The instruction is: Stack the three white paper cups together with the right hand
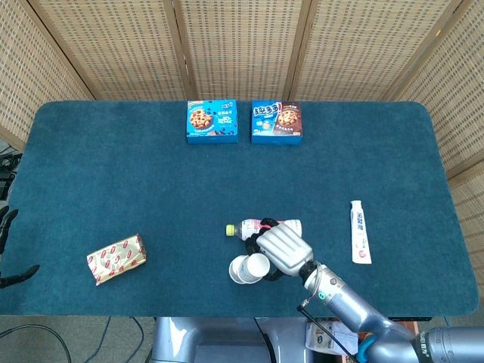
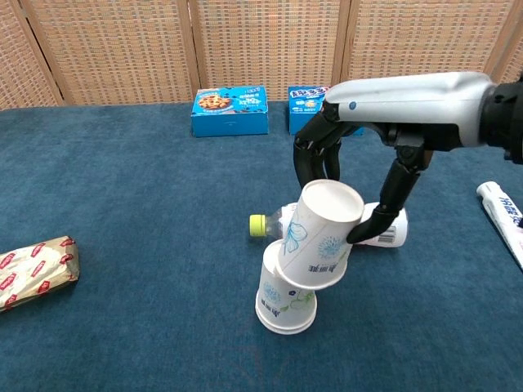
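Note:
My right hand (image 2: 372,102) (image 1: 281,249) holds a white paper cup (image 2: 319,237) (image 1: 258,265) upside down and tilted, pinched between fingers and thumb. The cup's lower rim overlaps the top of a second white cup (image 2: 282,304) (image 1: 239,271), which stands upside down on the blue table (image 2: 122,204). I cannot tell whether the held cup has slid over the standing one or only touches it. No separate third cup shows. At the left edge of the head view, only dark fingertips of my left hand (image 1: 9,246) show, spread and holding nothing.
A plastic bottle (image 2: 384,233) (image 1: 265,226) lies on its side just behind the cups, under my hand. A toothpaste tube (image 1: 359,231) lies to the right, a foil snack pack (image 1: 115,258) to the left, and two biscuit boxes (image 1: 212,121) (image 1: 276,122) at the far edge.

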